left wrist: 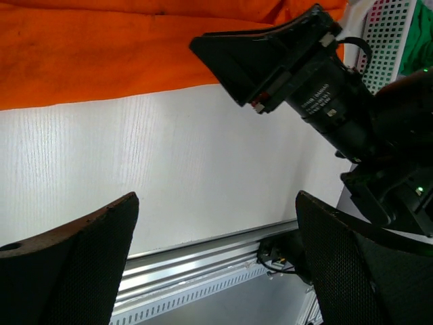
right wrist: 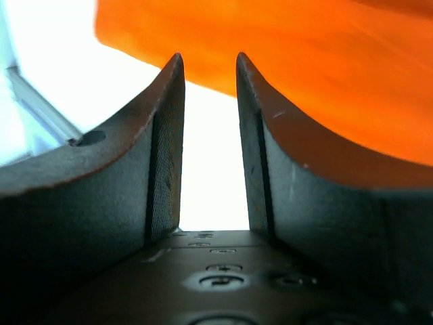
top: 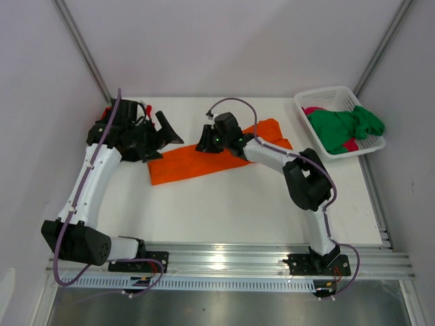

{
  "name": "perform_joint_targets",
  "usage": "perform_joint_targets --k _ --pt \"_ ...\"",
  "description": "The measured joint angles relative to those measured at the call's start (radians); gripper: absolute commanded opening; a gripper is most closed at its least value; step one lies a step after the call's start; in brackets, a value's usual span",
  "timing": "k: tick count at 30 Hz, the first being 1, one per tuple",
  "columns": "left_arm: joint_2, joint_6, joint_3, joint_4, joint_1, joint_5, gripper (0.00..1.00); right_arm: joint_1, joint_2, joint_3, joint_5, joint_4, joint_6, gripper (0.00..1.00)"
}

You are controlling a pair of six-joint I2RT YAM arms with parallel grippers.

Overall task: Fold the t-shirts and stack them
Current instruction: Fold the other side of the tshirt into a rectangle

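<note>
One orange t-shirt [top: 204, 163] lies folded into a long strip across the middle of the white table [top: 224, 204]. My left gripper [top: 162, 128] hovers just off the strip's far left end, jaws wide open and empty [left wrist: 216, 196]. My right gripper [top: 204, 141] sits low at the strip's far edge, near its middle. Its jaws stand partly apart with only bare table between them [right wrist: 210, 57], and orange cloth [right wrist: 304, 54] lies beyond the tips. The left wrist view shows the orange shirt [left wrist: 101, 54] and the right gripper [left wrist: 270, 61]. A green t-shirt [top: 343, 125] and a magenta one [top: 312, 110] are bunched in the basket.
A white lattice basket [top: 326, 90] stands at the table's far right corner, its wall visible from the left wrist [left wrist: 385, 34]. An aluminium rail [top: 224, 258] runs along the near edge. Grey walls close in on the left, back and right.
</note>
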Motion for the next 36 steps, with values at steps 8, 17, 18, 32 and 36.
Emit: perform_joint_targets --k 8,17,18,32,36 --pt "-0.011 0.002 0.0 0.002 0.0 -0.034 0.99 0.059 0.177 0.119 -0.124 0.011 0.07 0.36" --pt "-0.017 0.002 0.013 0.0 0.0 -0.043 1.0 0.086 0.206 0.119 -0.146 -0.045 0.082 0.36" --pt "-0.017 0.002 0.02 -0.001 0.0 -0.043 1.0 0.086 0.206 0.119 -0.146 -0.047 0.082 0.36" --pt "-0.04 0.002 0.057 -0.002 0.0 -0.032 0.99 0.086 0.187 0.041 -0.128 -0.032 0.071 0.36" --pt "-0.078 0.002 0.037 0.032 0.0 -0.019 1.0 0.087 0.201 0.083 -0.126 -0.051 0.068 0.36"
